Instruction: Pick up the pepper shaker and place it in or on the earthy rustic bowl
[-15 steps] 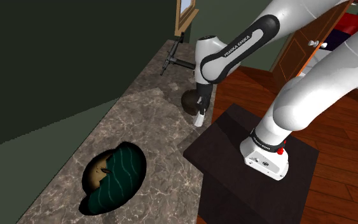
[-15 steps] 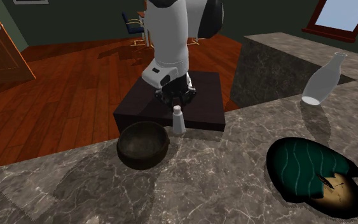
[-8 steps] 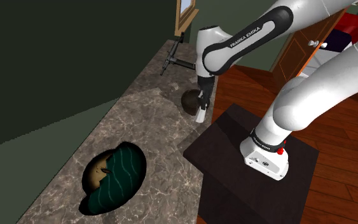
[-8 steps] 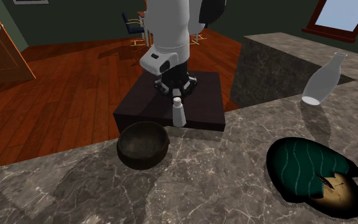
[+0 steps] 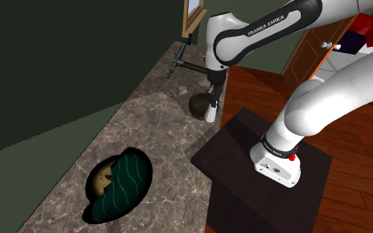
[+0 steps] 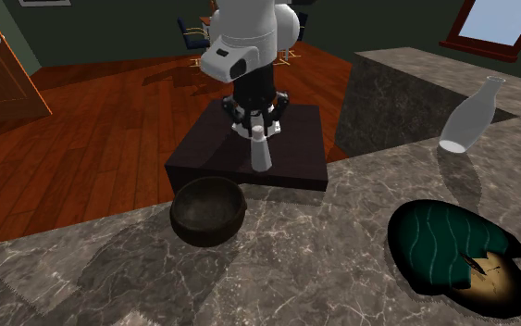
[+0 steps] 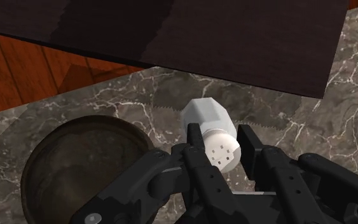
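**Item: pepper shaker (image 6: 262, 154).** Small, drawn plain white, with a faceted body and a rounded cap pierced with holes. The material does not show.

**Location.** It hangs upright between the jaws. By the second exterior view it seems lifted clear of the marbled tabletop (image 6: 341, 250), near the edge that faces the dark stand (image 6: 297, 139).

**Jaws.** They are closed on the shaker's upper end, one finger on each side of the cap. The body hangs free below them.

**Handling, as a judgement.** Treat it as light and rigid, so it will not give under pressure. The smooth, rounded cap is the slippery part, and a grip this high lets the body swing. Holding lower, on the flat facets, would be surer. If you carry on with the present hold, travel slowly and avoid sudden wrist turns. It may chip if dropped.

**Destination: bowl (image 6: 208, 211).** Dark brown, rough-looking, round and open, and nothing shows inside it. It sits on the tabletop just beside the shaker.

**Approach.** Bring the shaker over the bowl's middle and lower it well inside the rim before you release. A tall, narrow piece like this will probably tip on the curved floor.
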Available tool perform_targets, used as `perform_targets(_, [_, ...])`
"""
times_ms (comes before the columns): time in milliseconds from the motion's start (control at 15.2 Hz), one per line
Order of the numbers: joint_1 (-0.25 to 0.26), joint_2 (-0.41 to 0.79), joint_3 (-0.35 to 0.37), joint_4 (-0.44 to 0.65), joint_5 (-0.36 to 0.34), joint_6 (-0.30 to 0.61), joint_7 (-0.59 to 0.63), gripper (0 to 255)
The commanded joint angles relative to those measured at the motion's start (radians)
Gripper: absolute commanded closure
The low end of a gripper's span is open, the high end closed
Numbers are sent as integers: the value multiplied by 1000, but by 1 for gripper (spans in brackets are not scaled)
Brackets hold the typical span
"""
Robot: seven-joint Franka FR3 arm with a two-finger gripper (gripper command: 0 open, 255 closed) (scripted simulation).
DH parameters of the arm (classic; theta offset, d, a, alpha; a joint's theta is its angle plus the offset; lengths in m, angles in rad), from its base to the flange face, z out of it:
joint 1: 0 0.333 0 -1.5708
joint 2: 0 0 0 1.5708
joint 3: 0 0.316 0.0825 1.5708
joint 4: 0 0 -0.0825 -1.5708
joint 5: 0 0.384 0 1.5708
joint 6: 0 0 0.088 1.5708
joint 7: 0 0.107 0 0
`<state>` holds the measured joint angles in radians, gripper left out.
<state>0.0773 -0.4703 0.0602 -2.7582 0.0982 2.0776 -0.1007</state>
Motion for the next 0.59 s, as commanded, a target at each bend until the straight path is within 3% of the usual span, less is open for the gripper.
perform_targets(0, [0, -21, -1, 12, -1, -34, 2, 255])
perform_targets(528, [-14, -53, -18, 95, -20, -150, -9, 255])
